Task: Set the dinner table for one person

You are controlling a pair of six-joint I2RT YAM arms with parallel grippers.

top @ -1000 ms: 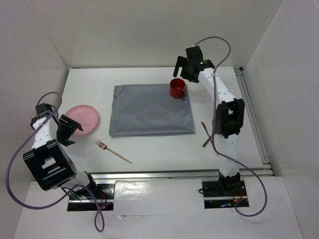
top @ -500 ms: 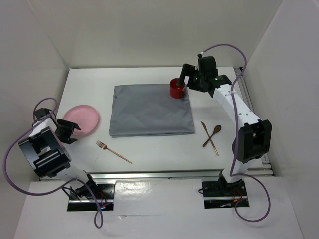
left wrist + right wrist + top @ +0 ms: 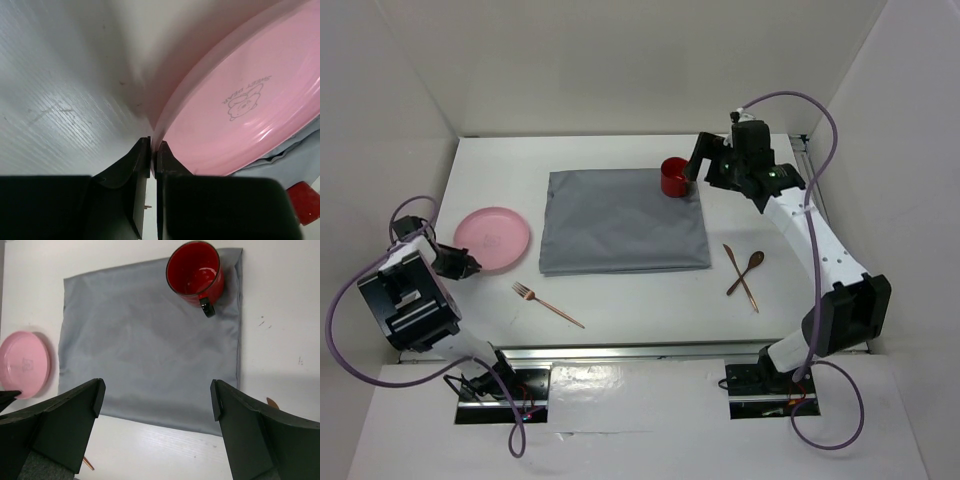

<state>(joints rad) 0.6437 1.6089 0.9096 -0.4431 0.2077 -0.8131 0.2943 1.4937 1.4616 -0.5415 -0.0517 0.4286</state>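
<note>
We see the L claw (image 3: 152, 146) pinched shut on the near-left rim of the pink plate (image 3: 495, 238), left of the grey cloth (image 3: 620, 220), w/ the white worktop (image 3: 620, 300) directly beneath. R claw (image 3: 155, 400) gapes wide by the cloth's far right corner, just beside the red mug (image 3: 674, 177). The worktop spreads all round the cloth.

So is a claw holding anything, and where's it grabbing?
Yes: the left claw pinches the round pink plastic plate by the edge of its rim. The right claw is wide open, holding nothing.
</note>
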